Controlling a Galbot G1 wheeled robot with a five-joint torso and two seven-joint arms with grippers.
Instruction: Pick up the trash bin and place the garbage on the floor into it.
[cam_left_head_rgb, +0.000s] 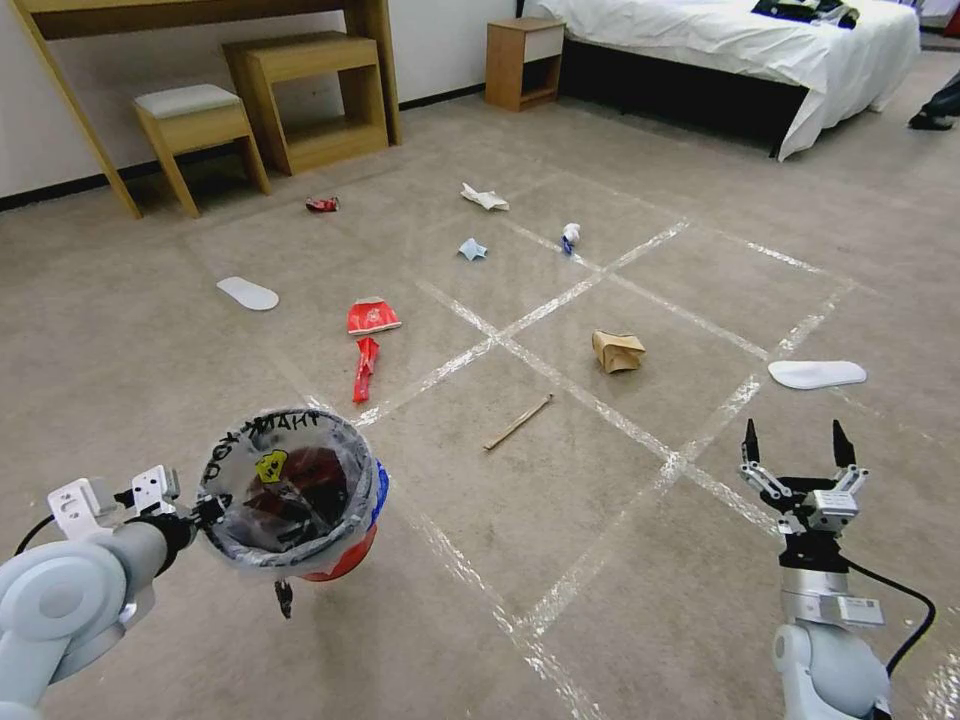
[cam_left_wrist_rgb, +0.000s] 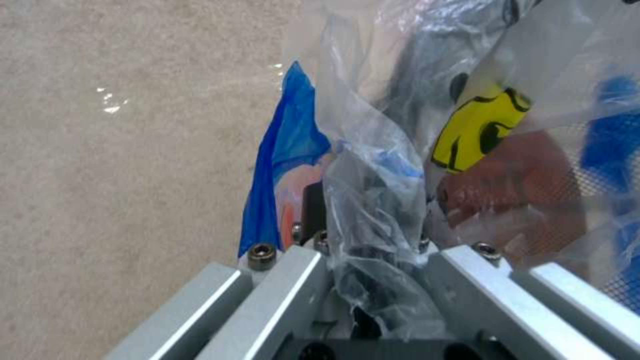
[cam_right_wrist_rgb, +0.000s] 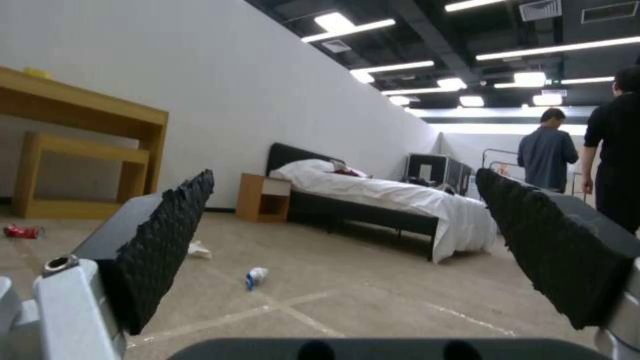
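The left end effector (cam_left_head_rgb: 205, 512) holds the trash bin (cam_left_head_rgb: 300, 500) by its near rim, closed on the rim and the clear liner, which bunches between the fingers in the left wrist view; the bin hangs above the floor (cam_left_head_rgb: 600, 520) at the robot's left front, its mouth tipped toward the head camera, so the yellow smiley and the black lettering on the liner show; the blue rim (cam_left_wrist_rgb: 280, 165) and crumpled plastic press right against the end effector's metal.

The right end effector (cam_left_head_rgb: 797, 448) is wide open and holds nothing; it hovers over the carpet at the robot's right front, well apart from the bin.

The garbage lies spread ahead of both: a wooden stick (cam_left_head_rgb: 518, 422) nearest, between the two end effectors and farther out; a red wrapper (cam_left_head_rgb: 365, 368) beyond the bin; a brown paper bag (cam_left_head_rgb: 617, 351) past the stick; farther off a pale blue mask (cam_left_head_rgb: 472, 249), white paper (cam_left_head_rgb: 484, 197), a white-blue wad (cam_left_head_rgb: 570, 237) and a crushed red can (cam_left_head_rgb: 322, 204) near the wooden furniture.
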